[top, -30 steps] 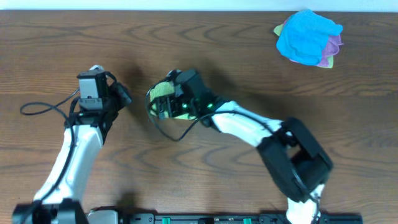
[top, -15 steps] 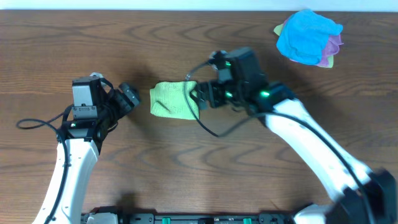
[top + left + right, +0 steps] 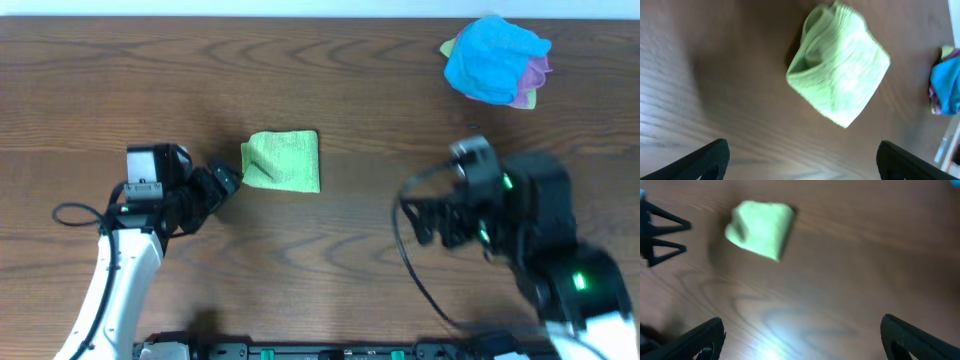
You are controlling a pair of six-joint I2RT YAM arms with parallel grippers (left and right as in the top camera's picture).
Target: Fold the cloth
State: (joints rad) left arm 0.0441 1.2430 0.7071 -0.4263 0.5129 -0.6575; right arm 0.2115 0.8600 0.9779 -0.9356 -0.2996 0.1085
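Where the folded cloth (image 3: 281, 160) lies, near the middle of the wooden bench (image 3: 360, 90), it sits flat as a compact lime-green rectangle, free of both arms. Seen from the left wrist, the cloth (image 3: 840, 85) shows stacked layers and a looped fold at one end. The left arm (image 3: 150, 200) reaches in from the near-left, and the left jaws stand just beside the cloth's left edge without touching it. Their fingertips (image 3: 705, 157) are spread wide and hold nothing. The right arm (image 3: 520, 220) is well apart from the cloth, toward the near-right, and blurred in the overhead view. The right jaws are likewise spread wide and empty, with fingertips (image 3: 910, 335) at the bottom corners of the right wrist view and the cloth (image 3: 760, 227) far beyond them. At the far-right corner a bright blue cloth (image 3: 495, 58) sits bundled on a purple cloth (image 3: 538, 72).
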